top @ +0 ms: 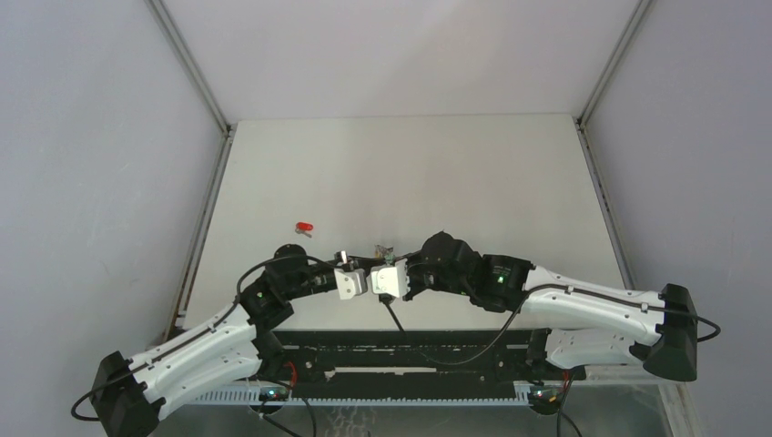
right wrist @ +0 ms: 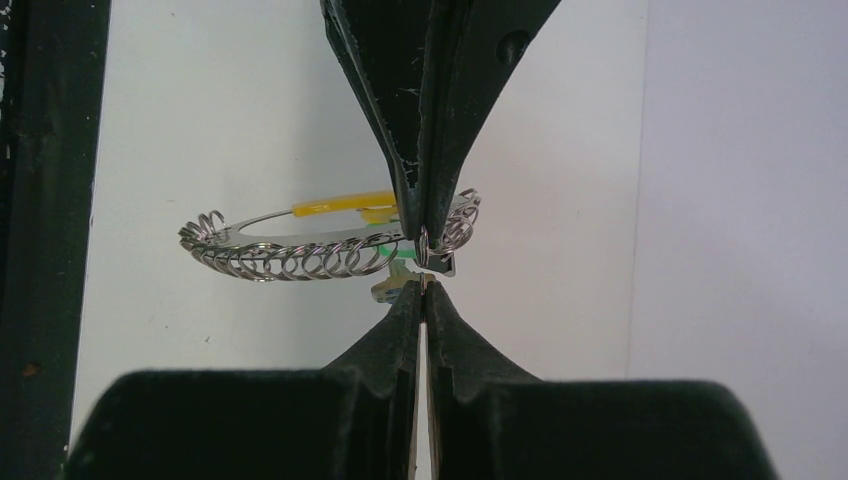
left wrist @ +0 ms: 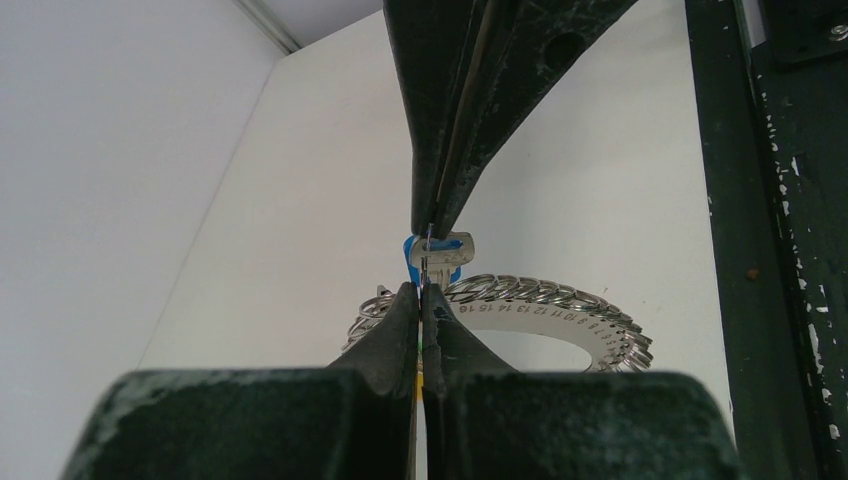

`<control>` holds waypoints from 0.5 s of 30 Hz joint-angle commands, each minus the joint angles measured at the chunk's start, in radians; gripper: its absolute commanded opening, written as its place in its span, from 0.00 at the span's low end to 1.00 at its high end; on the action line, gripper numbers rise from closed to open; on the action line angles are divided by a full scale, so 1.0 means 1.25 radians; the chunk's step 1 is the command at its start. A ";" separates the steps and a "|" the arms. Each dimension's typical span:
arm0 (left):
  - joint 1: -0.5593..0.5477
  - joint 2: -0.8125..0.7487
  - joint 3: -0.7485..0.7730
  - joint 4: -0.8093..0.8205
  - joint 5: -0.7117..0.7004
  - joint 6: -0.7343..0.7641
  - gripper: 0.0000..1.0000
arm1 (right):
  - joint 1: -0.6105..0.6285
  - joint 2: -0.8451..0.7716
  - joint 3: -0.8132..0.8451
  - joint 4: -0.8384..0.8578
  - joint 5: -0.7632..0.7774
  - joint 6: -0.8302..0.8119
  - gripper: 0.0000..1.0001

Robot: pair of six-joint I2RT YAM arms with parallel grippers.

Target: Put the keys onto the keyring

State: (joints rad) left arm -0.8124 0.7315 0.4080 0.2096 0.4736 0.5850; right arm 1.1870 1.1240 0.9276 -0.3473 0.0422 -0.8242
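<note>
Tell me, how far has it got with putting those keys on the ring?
The green and yellow keys look to be on already. The red key lies alone on the table, untouched. In hand: the left gripper pinches the keyring while the right gripper seems to hold the blue key against it; whether it is threaded is hidden. To do: finish that, then the red key.

The right gripper (right wrist: 424,292) rises from the bottom edge with its jaws pressed together, its tip almost meeting the left gripper (right wrist: 424,230). That one reaches in from the top, likewise closed, and pinches the keyring (right wrist: 290,255) where the yellow tab (right wrist: 340,207) runs in. The keyring, a silvery curved band edged with wire coils, stretches leftward above the white table (right wrist: 200,120).
</note>
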 commanded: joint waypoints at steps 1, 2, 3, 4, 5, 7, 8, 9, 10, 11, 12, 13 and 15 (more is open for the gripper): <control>-0.007 -0.012 0.044 0.040 -0.007 -0.006 0.00 | 0.008 -0.024 -0.001 0.024 -0.012 -0.003 0.00; -0.007 -0.011 0.045 0.040 -0.004 -0.007 0.00 | 0.008 -0.023 -0.001 0.026 -0.010 -0.003 0.00; -0.007 -0.011 0.045 0.040 0.000 -0.007 0.00 | 0.008 -0.023 -0.001 0.027 -0.008 -0.003 0.00; -0.007 -0.011 0.044 0.040 0.005 -0.007 0.00 | 0.008 -0.022 -0.001 0.028 -0.008 -0.002 0.00; -0.007 -0.010 0.045 0.041 0.010 -0.009 0.00 | 0.008 -0.022 0.000 0.028 -0.009 -0.002 0.00; -0.007 -0.009 0.045 0.047 0.019 -0.010 0.00 | 0.008 -0.019 -0.001 0.029 -0.012 -0.002 0.00; -0.007 -0.007 0.044 0.047 0.024 -0.009 0.00 | 0.008 -0.017 -0.001 0.029 -0.014 -0.001 0.00; -0.007 -0.006 0.045 0.048 0.025 -0.010 0.00 | 0.008 -0.016 -0.001 0.029 -0.015 -0.001 0.00; -0.007 -0.006 0.045 0.048 0.025 -0.010 0.00 | 0.008 -0.016 -0.001 0.031 -0.016 -0.001 0.00; -0.007 -0.007 0.045 0.048 0.024 -0.010 0.00 | 0.009 -0.016 -0.001 0.030 -0.017 -0.001 0.00; -0.007 -0.007 0.045 0.047 0.025 -0.010 0.00 | 0.009 -0.015 -0.001 0.031 -0.016 -0.001 0.00; -0.007 -0.007 0.045 0.048 0.025 -0.010 0.00 | 0.009 -0.014 -0.001 0.031 -0.016 -0.001 0.00; -0.007 -0.008 0.045 0.048 0.028 -0.010 0.00 | 0.009 -0.013 -0.001 0.032 -0.013 -0.002 0.00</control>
State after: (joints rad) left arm -0.8124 0.7315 0.4080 0.2096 0.4824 0.5850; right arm 1.1873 1.1229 0.9276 -0.3470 0.0288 -0.8238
